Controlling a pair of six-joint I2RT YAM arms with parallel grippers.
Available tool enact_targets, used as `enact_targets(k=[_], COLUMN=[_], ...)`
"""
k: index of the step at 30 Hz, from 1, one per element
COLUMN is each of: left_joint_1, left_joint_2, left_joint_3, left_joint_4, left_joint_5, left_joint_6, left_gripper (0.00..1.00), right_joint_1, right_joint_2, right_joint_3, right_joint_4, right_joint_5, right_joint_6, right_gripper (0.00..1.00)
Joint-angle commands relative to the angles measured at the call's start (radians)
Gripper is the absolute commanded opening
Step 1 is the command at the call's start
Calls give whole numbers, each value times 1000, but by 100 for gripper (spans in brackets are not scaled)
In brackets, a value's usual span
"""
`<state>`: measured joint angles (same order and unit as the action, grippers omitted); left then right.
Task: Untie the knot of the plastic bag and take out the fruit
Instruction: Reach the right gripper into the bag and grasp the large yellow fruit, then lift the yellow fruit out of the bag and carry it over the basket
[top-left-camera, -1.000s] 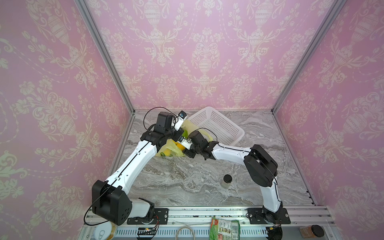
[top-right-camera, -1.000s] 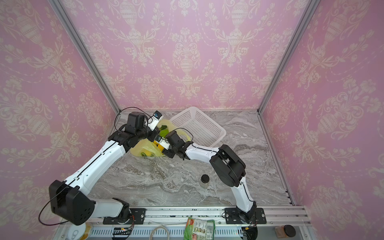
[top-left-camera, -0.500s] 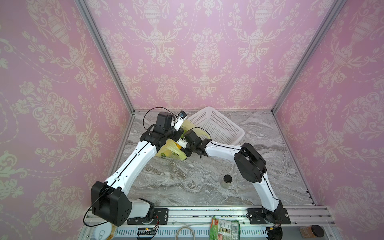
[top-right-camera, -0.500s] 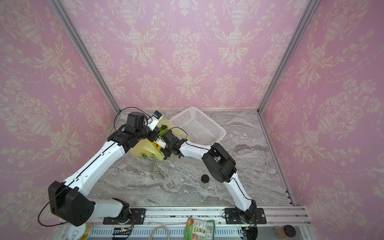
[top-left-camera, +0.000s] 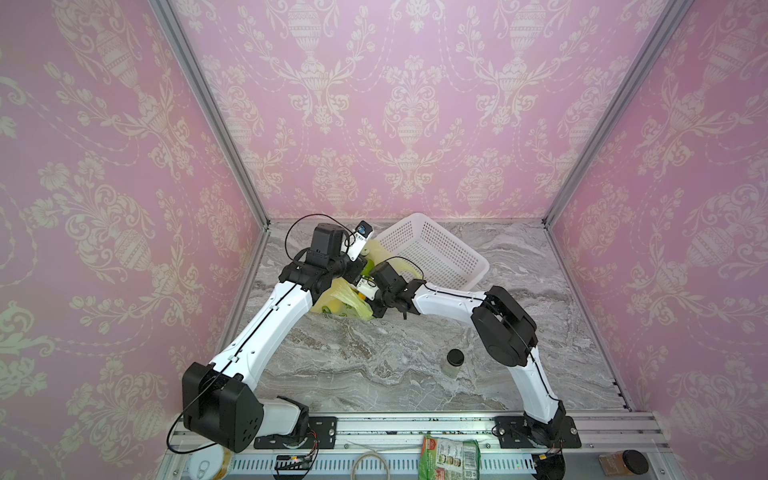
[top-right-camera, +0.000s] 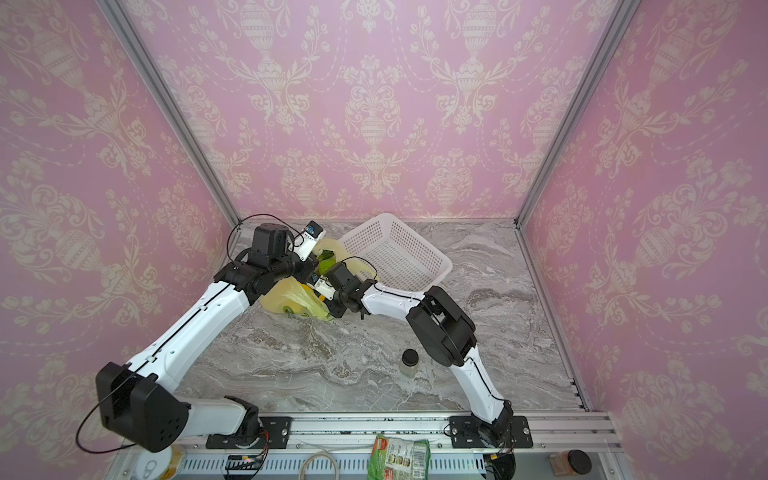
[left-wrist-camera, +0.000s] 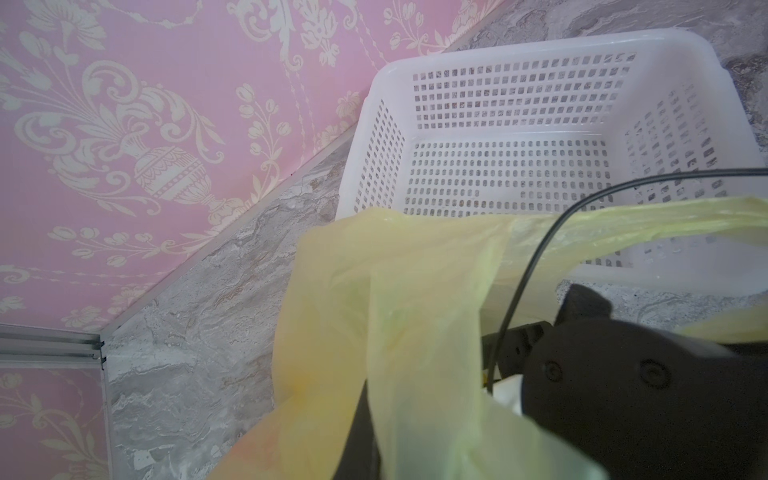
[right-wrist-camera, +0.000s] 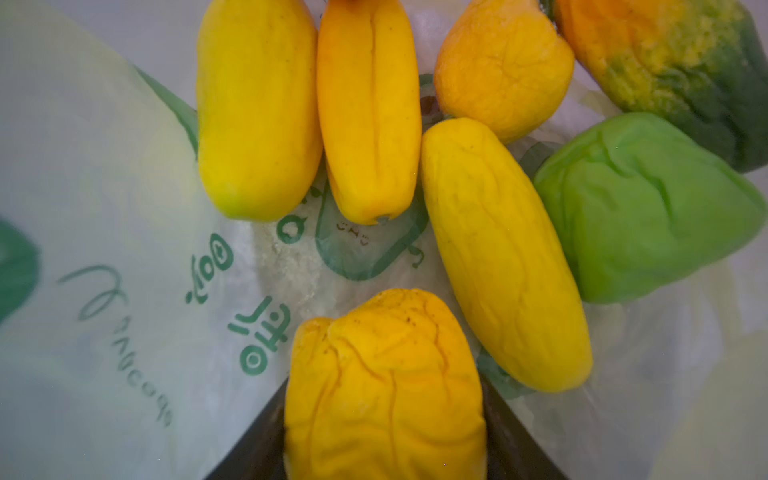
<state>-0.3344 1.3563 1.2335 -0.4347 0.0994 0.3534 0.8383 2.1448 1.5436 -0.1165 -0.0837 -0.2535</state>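
The yellow-green plastic bag (top-left-camera: 340, 301) (top-right-camera: 291, 301) lies at the back left beside the basket. My left gripper (left-wrist-camera: 365, 440) is shut on a strip of the bag (left-wrist-camera: 415, 332) and holds it up. My right gripper (right-wrist-camera: 384, 378) (top-left-camera: 365, 297) is inside the bag. Its dark fingers (right-wrist-camera: 266, 436) are shut on a wrinkled yellow fruit (right-wrist-camera: 384, 386). More fruit lies on the bag's printed film: long yellow ones (right-wrist-camera: 257, 108) (right-wrist-camera: 503, 249), a green piece (right-wrist-camera: 644, 208) and a green-orange oblong (right-wrist-camera: 681, 62). The knot is out of view.
A white perforated basket (top-left-camera: 436, 253) (left-wrist-camera: 540, 41) stands tilted just behind the bag, near the back wall. A small jar with a black lid (top-left-camera: 455, 361) stands mid-table by the right arm. A green snack packet (top-left-camera: 449, 455) lies on the front rail.
The right arm's elbow swung in toward the bag, with its gripper staying at the bag. The left arm kept still, holding the bag.
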Motion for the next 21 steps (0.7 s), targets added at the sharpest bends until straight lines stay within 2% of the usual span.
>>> enact_targets(k=[1,15,21], left_joint_1=[10,10,12], left_joint_2=[-26,-23,-19], left_joint_3=[15,15,17], left_joint_4=[2,1,-2], left_joint_5=[16,19,20], left_joint_6=[-14,-16,-18], left_gripper=[2,2,3], right_joint_1=[0,0,-5], right_joint_2=[-128,-586,-839], right_joint_3=[-71,-516,-752], right_joint_4=[79,334,558], right_joint_5=[-37,-146,-145], right_joint_6=[21,35,90], right_gripper=[49,36,28])
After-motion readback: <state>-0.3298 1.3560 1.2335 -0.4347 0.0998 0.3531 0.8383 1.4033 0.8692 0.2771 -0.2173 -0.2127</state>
